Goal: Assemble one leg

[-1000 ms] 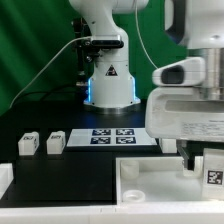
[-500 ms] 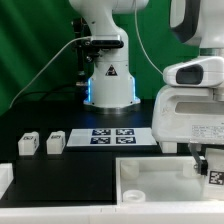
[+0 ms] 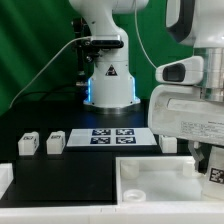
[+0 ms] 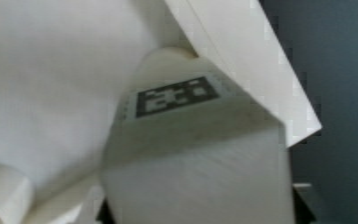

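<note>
My gripper [image 3: 209,166] is at the exterior view's right, shut on a white leg [image 3: 213,173] whose square marker faces the camera. It holds the leg over the right end of the large white tabletop [image 3: 150,180]. In the wrist view the held leg [image 4: 185,140] fills the frame with its marker near its far end, and the gripper [image 4: 202,216] clamps its near end above the white tabletop [image 4: 51,80]. Two more legs [image 3: 27,144] [image 3: 55,142] stand on the black table at the left. A further white block [image 3: 168,145] shows behind the tabletop, partly hidden by the hand.
The marker board [image 3: 112,136] lies in the middle of the table in front of the robot base [image 3: 108,80]. A white part [image 3: 5,178] sits at the left edge. A green curtain forms the backdrop.
The hand shifted slightly right and then back left. The leg is now held over the tabletop's right end. The loose legs have not moved.
</note>
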You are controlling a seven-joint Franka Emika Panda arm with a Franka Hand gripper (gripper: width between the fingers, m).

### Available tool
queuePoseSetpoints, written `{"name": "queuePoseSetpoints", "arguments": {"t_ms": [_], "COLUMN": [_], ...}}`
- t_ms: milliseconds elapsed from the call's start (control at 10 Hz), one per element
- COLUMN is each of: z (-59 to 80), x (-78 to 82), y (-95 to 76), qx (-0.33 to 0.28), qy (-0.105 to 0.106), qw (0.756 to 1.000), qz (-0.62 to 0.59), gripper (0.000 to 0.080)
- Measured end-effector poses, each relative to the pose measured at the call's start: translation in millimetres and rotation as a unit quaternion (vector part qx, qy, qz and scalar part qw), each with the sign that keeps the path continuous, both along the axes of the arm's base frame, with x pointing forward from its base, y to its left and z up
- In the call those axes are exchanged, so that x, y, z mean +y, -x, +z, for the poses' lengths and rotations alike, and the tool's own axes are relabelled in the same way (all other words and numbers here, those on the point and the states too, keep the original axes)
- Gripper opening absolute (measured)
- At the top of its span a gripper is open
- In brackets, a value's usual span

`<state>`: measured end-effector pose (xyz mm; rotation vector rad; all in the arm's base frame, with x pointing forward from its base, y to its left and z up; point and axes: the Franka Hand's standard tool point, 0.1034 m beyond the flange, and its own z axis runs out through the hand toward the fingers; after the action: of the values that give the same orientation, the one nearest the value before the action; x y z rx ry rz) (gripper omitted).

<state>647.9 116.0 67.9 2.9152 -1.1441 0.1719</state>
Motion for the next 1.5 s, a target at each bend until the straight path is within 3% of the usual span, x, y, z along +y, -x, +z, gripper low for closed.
{"name": "queuePoseSetpoints", "arguments": {"t_ms": [300, 500, 700, 800, 900, 1000, 1200, 1300, 1500], "z": [-3.2, -3.8, -4.2, -3.9, -4.3, -5.4, -5.8, -6.1, -7.7], "x": [-12.2, -13.1, -12.6, -12.2, -12.4, -12.4, -12.3, -11.8, -6.0], "y": [3.1, 9.9, 16.8, 18.0, 18.4, 18.8, 19.0, 19.3, 20.7], "qx": [0.001, 0.005, -0.011, -0.011, -0.01, -0.01, -0.01, -0.01, -0.01], "qy": [-0.032, -0.063, -0.096, -0.098, -0.098, -0.097, -0.095, -0.093, -0.066], "qw": [0.977, 0.921, 0.845, 0.831, 0.826, 0.829, 0.842, 0.85, 0.942], "qz": [-0.212, -0.385, -0.527, -0.548, -0.555, -0.551, -0.53, -0.518, -0.328], "gripper": [0.0298, 0.03, 0.03, 0.03, 0.0379, 0.0379, 0.0625, 0.0625, 0.0642]}}
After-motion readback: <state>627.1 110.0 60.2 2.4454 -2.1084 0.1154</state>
